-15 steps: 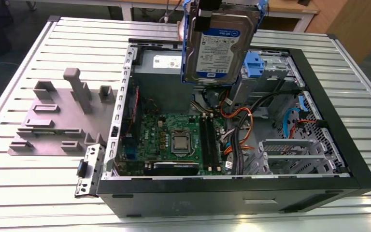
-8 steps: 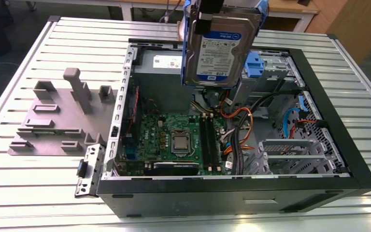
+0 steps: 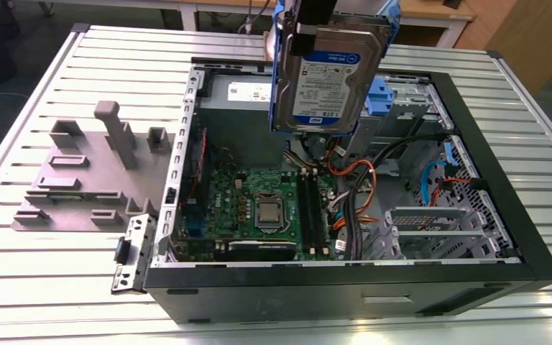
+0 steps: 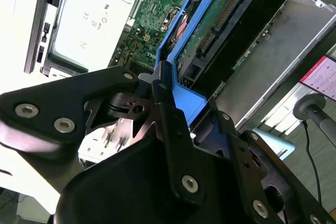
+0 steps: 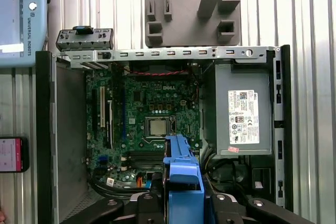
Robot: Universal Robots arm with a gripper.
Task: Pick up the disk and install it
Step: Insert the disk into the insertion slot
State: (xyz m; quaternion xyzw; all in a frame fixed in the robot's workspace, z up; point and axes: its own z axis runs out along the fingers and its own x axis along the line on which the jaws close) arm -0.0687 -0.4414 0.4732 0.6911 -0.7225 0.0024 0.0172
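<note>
Widest first: slatted metal worktop, carrying the lot. On it, laid on its side with the panel off, open computer case, insides facing up. Beside the case, toward the exterior view's left, grey moulded fixture.

Inside the case: grey power-supply box with a white sticker, and green motherboard flat across the floor. Metal drive cage toward the exterior view's right. Tangle of orange and black cables between board and cage.

Now the disk: off the worktop, up in the air above the open case. Hanging upright, long axis near vertical, label face toward the exterior camera, blue bracket framing both long sides. Sits over the strip between motherboard and drive bays, well apart from cage and board alike. Not installed yet.

Claw directly above, clenched on the upper end of the blue bracket. In the second wrist view, 1 black finger pressed against the plastic. So: disk straight below the claw, in line with it, pointing down into the case. Picked up, by the look of it; seating not done.
</note>
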